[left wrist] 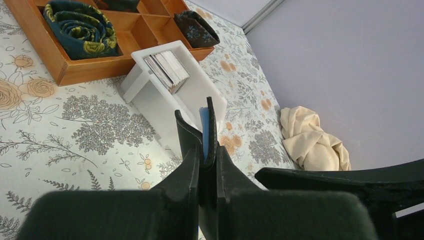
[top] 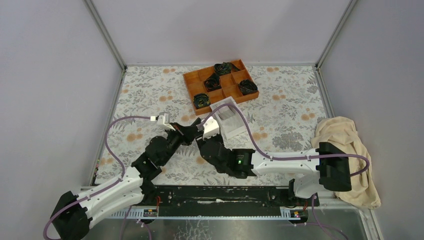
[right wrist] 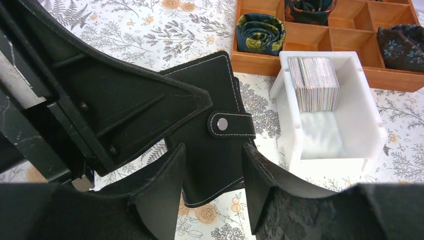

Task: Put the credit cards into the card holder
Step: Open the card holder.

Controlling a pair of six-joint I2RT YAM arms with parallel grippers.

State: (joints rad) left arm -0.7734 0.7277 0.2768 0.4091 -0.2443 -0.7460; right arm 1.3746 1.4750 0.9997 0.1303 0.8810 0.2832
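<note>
Your left fingers (left wrist: 192, 167) clamped the soft, floppy card holder (right wrist: 210, 95) off the surface (right wrist: 150, 30). Your right fingers (right wrist: 165, 182) stood open astride its clasp flap, gripping nothing. The credit cards (right wrist: 314, 82), likely stiff and slick, stood in the white box (right wrist: 362, 125), best pinched by their top edges.

table: floral (top: 150, 95) | on it: orange tray (top: 194, 81), white box (top: 235, 127), beige cloth (top: 345, 132)
</note>
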